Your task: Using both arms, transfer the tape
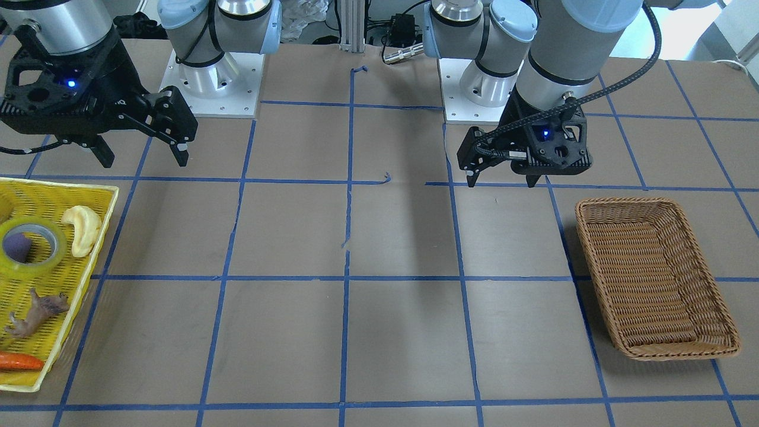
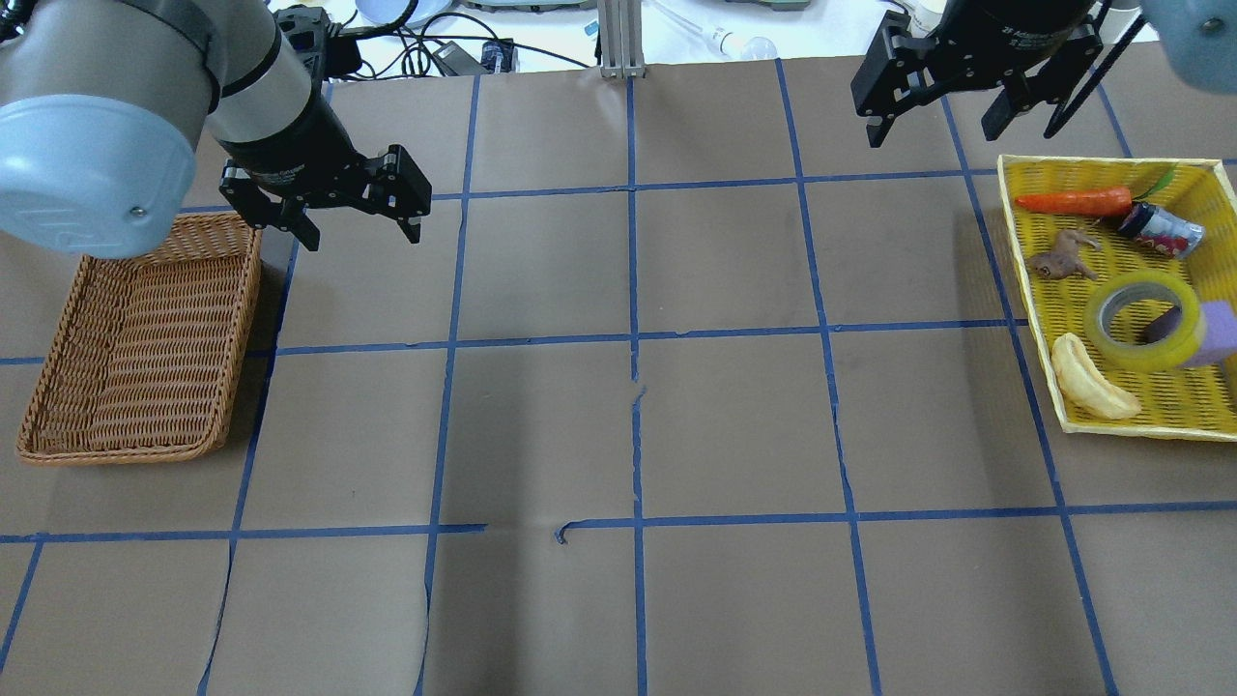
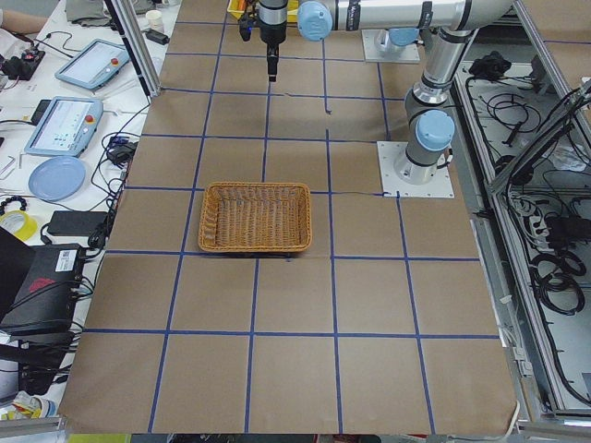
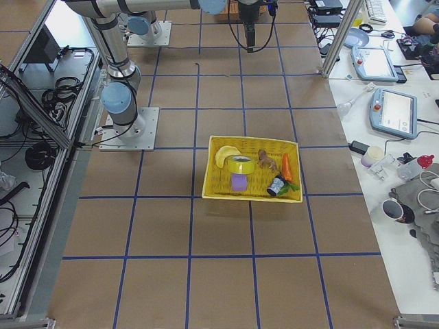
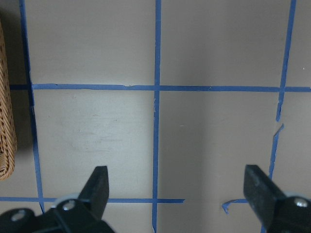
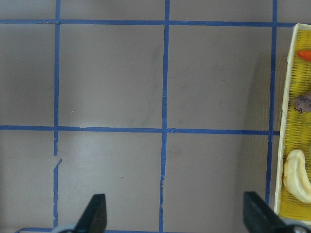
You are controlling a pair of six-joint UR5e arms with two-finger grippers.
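The yellow tape roll (image 2: 1145, 319) lies flat in the yellow plastic basket (image 2: 1140, 431) at the table's right end. It also shows in the front view (image 1: 32, 246) and the right side view (image 4: 241, 164). My right gripper (image 2: 933, 135) hangs open and empty above the table, beyond the yellow basket's far left corner; in the front view (image 1: 145, 162) its jaws are wide apart. My left gripper (image 2: 363, 238) is open and empty, hovering just right of the wicker basket (image 2: 145, 338). The left wrist view (image 5: 176, 177) and the right wrist view (image 6: 175, 201) show only bare table between the fingers.
The yellow basket also holds a banana (image 2: 1087, 387), a carrot (image 2: 1073, 201), a brown toy animal (image 2: 1061, 261), a can (image 2: 1160, 230) and a purple block (image 2: 1220, 329) against the tape. The wicker basket (image 1: 628, 201) holds nothing. Blue tape lines grid the brown table.
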